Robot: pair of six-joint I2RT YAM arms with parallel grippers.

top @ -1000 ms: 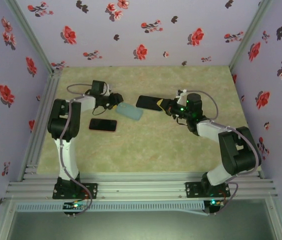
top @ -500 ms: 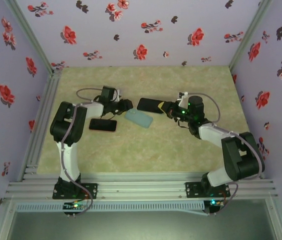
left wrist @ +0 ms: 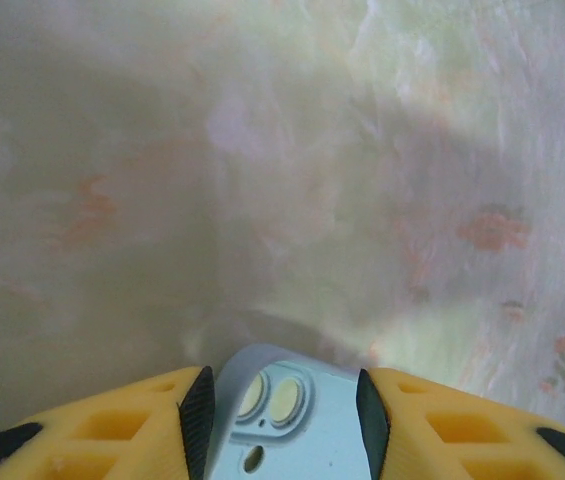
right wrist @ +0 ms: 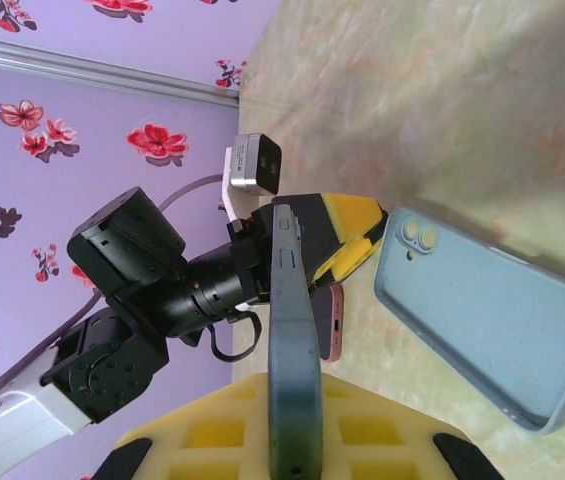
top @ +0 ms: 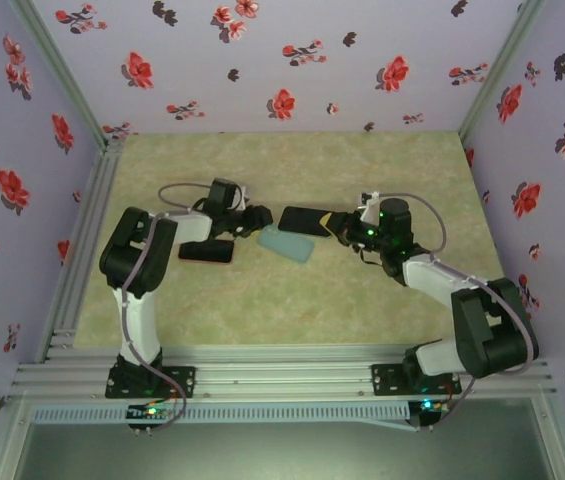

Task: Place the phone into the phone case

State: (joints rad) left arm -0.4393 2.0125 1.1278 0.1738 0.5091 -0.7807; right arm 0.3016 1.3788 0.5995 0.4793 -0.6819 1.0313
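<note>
Looking down from above, two robot arms meet near the middle of a pale green marbled table [top: 292, 310] enclosed by lilac walls [top: 262, 60] printed with red flowers. The left gripper [top: 254, 216] has its yellow fingers [left wrist: 142, 430] part open at the camera end of a pale blue phone case [top: 288, 243]. The case faces open side up and stretches away toward the right arm's side. The right gripper [top: 338, 222] is clamped on a dark phone [top: 305, 219] (the wrist camera sees it edge-on). The phone is held just beyond the case, farther from the arm bases, and is not yet inside it. A second phone [top: 207, 250] with a reddish rim lies flat on the table beside the left arm
</note>
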